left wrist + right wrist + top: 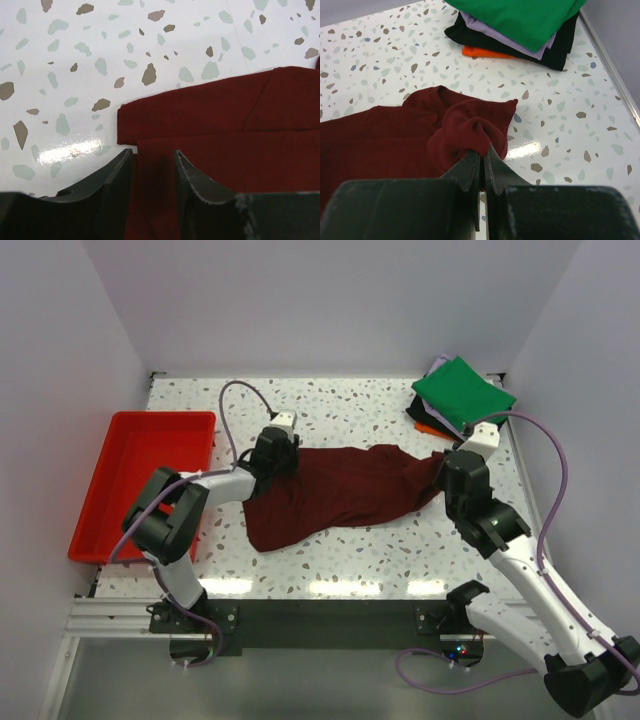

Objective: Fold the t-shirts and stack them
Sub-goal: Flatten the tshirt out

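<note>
The dark maroon t-shirt lies spread across the middle of the table, partly folded and rumpled. My left gripper is over its upper left corner. In the left wrist view the jaws stand apart with flat maroon cloth between them. My right gripper is shut on a bunched bit of the shirt's right end, seen pinched in the right wrist view. A stack of folded shirts sits at the back right: green on top, then lavender, black and orange.
A red plastic tray stands at the left edge of the table. White walls close the table at the back and sides. The speckled tabletop shows behind the maroon shirt.
</note>
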